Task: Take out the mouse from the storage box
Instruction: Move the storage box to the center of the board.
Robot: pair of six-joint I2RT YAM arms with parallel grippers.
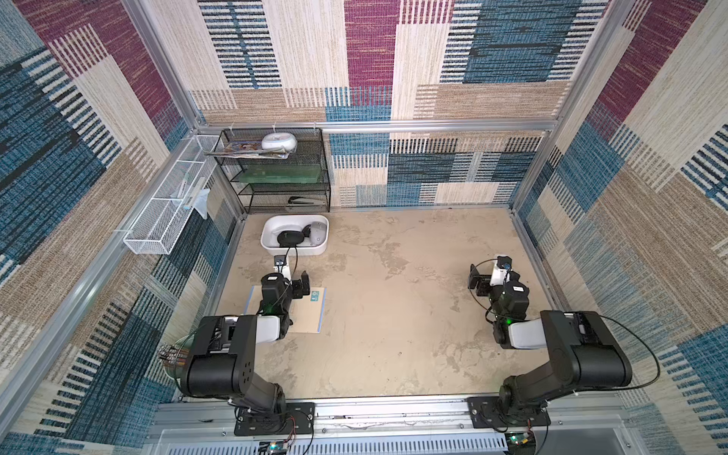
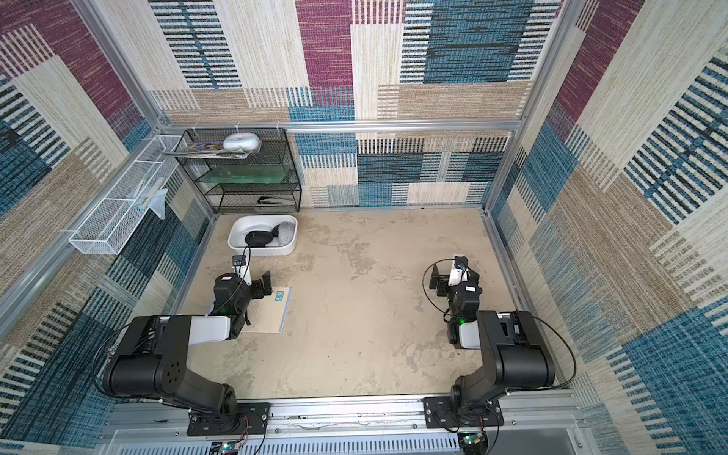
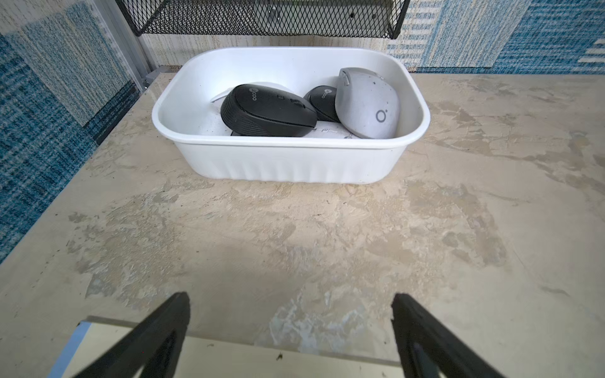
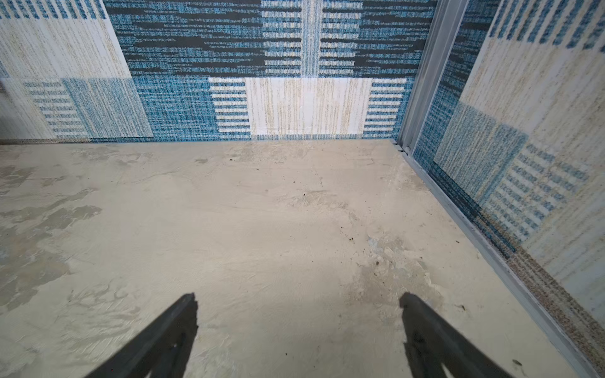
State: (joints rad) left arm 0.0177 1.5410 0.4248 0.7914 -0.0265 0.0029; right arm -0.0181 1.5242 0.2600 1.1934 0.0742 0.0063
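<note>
A logo reading roughly "coo" marks the front black mouse [image 3: 268, 111] and the rear black mouse [image 3: 322, 103]. The grey mouse [image 3: 368, 104] bears a ring emblem.

You get only a sliver of the second black mouse [image 3: 322, 103] in the storage box [image 3: 294, 163] — the front black mouse [image 3: 266, 111] and the grey mouse [image 3: 368, 104] cover the rest. A white shape [image 3: 224, 94] behind the front mouse is mostly hidden, and the print on the paper [image 3: 327, 131] under them is too small to read. The rack [image 3: 262, 16], the left tool [image 3: 290, 296] and the right tool [image 4: 298, 294] run off their pictures' edges. In both top views the left arm [image 1: 272, 291] covers part of the pad [image 1: 311, 315].
</note>
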